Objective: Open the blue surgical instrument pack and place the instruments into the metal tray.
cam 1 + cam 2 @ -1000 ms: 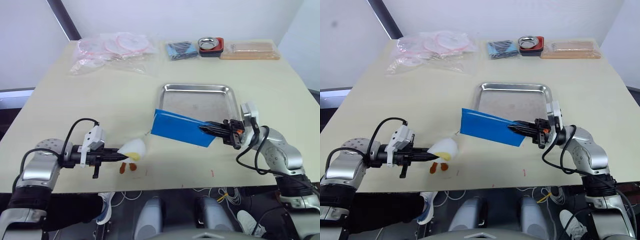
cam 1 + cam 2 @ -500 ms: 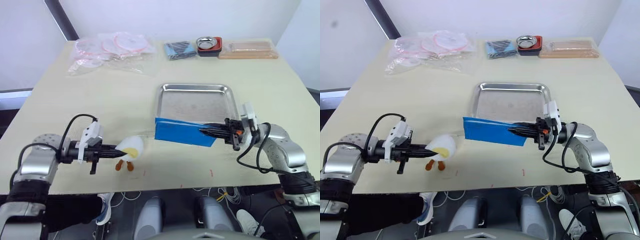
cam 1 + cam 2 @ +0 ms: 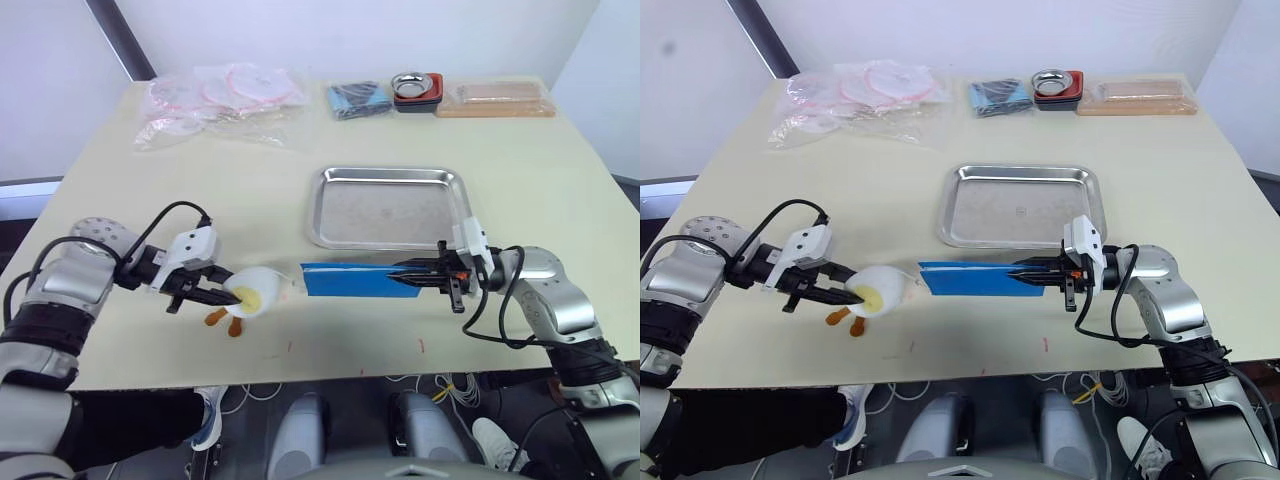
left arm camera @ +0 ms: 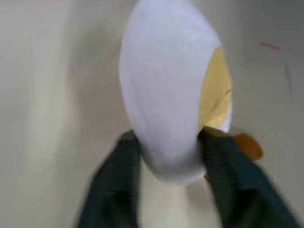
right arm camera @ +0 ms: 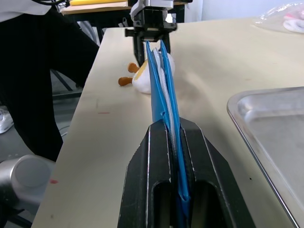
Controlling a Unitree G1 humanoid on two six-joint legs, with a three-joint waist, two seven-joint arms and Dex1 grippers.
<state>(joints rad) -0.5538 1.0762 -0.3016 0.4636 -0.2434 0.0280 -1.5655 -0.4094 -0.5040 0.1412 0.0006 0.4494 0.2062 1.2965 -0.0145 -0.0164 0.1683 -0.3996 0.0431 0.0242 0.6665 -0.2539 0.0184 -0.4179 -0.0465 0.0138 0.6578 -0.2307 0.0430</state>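
We see a pale table [image 3: 150, 200] with the metal tray [image 3: 388, 206] lying empty near its middle, with open tabletop to its left and right and between it and the items along the far edge. Just in front of the tray's near rim, the blue surgical instrument pack [image 3: 350, 279] is held off the table, turned almost edge-on, so its broad face is hard to make out. The right gripper [image 3: 405, 277] reaches in level from the right, its two black fingers [image 5: 154, 180] pressed together on the pack's right end. The left gripper [image 3: 222, 294] comes in from the left, forearm low over the table, its jaws pinching a white and yellow egg toy [image 3: 252, 294] with orange feet, near the pack's left end. No instruments are visible; the pack hides whatever is inside. Along the far edge lie clear plastic bags [image 3: 225, 100], a dark-blue folded bundle [image 3: 357, 100], a small steel bowl [image 3: 412, 84] and a wooden board [image 3: 495, 100].
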